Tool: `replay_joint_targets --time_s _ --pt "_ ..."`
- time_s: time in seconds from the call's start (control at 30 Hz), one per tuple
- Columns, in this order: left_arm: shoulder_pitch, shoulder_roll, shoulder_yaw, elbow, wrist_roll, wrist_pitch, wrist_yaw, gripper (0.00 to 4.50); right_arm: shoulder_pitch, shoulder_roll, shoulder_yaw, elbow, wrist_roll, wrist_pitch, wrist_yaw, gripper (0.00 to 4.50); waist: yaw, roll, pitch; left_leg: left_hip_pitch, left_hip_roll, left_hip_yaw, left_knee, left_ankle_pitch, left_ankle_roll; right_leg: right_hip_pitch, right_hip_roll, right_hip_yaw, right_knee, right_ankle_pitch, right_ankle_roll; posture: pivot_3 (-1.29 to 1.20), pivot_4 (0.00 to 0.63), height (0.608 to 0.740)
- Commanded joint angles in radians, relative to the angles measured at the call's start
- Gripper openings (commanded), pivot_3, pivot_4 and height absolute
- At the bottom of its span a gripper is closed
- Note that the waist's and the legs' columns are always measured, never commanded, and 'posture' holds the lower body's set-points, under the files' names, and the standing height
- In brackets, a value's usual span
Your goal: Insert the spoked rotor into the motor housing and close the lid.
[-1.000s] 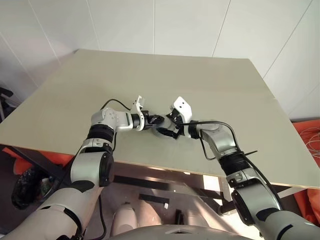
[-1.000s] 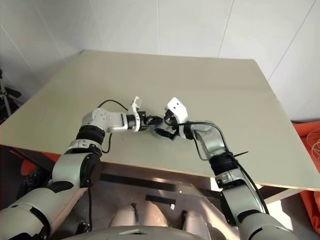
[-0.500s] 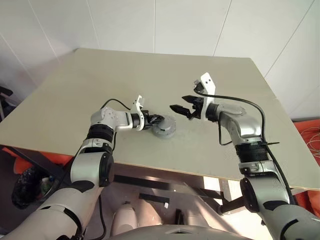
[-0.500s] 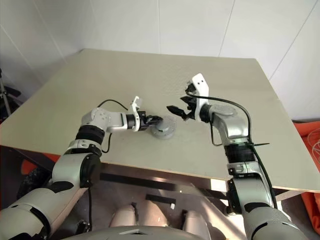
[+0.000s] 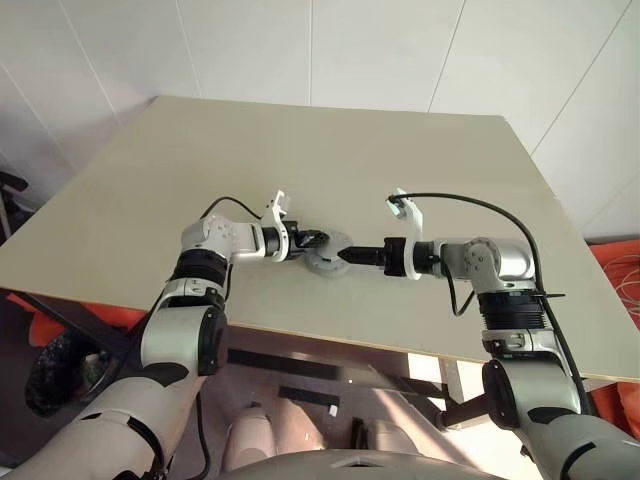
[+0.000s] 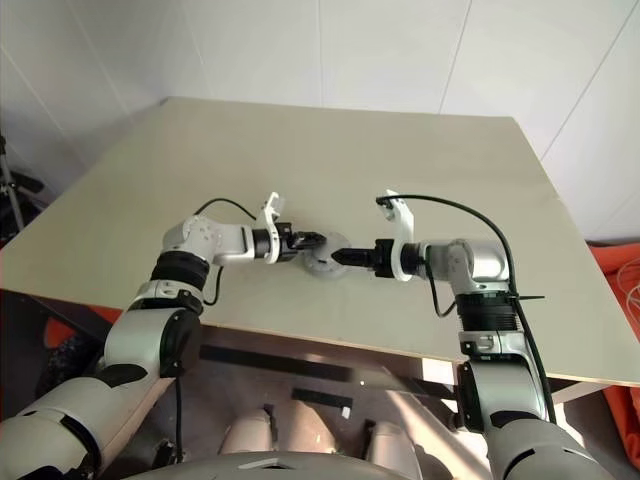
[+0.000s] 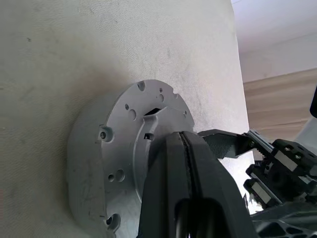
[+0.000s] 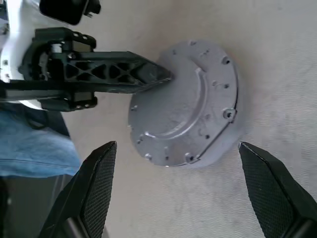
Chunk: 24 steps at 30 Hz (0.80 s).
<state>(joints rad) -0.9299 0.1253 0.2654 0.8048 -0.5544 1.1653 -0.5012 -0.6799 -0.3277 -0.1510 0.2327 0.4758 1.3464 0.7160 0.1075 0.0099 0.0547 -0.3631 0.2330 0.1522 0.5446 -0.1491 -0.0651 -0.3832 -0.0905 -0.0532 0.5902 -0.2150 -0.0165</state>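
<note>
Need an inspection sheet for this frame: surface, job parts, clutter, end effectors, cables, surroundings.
Surface: beige table, bare apart from the work area near its front edge.
Job's things: a round grey motor assembly lies flat on the table, its lid on top; rotor cannot be seen.
Clutter: nothing seen.
End effectors: left end effector shut, tips on the lid's top face; right end effector open wide, its fingers either side of the assembly, not gripping.
Cables: black cable loops over the right forearm; another arcs over the left forearm.
Surroundings: white panelled wall; orange material beside the table.
</note>
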Motion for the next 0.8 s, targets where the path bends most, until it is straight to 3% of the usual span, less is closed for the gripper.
replay_joint_targets --time_s 0.03,0.37,0.8 --pt "0.032 0.012 -0.033 0.007 0.037 0.023 0.016 0.00 -0.070 0.018 -0.121 0.028 0.059 0.084 -0.055 4.46 0.002 0.000 0.000 0.000 0.000 0.000 0.000 0.000 0.000 0.000 0.000 0.000 0.000 0.000 0.000 0.00 0.000 0.740" --pt "0.052 0.021 -0.024 -0.027 0.030 0.032 0.021 0.00 -0.084 0.050 -0.165 0.164 0.001 0.057 -0.237 4.46 0.012 0.000 0.000 0.001 0.000 0.000 -0.001 0.003 -0.005 0.000 0.000 0.000 0.000 0.000 0.000 0.00 0.000 0.740" --pt "0.070 0.028 -0.025 -0.062 0.029 0.042 0.024 0.00 -0.060 0.106 -0.284 0.290 0.076 0.130 -0.259 4.46 0.018 0.001 -0.001 0.013 0.001 0.001 -0.004 0.003 -0.006 0.011 0.000 0.000 -0.001 -0.001 0.001 0.00 0.000 0.740"
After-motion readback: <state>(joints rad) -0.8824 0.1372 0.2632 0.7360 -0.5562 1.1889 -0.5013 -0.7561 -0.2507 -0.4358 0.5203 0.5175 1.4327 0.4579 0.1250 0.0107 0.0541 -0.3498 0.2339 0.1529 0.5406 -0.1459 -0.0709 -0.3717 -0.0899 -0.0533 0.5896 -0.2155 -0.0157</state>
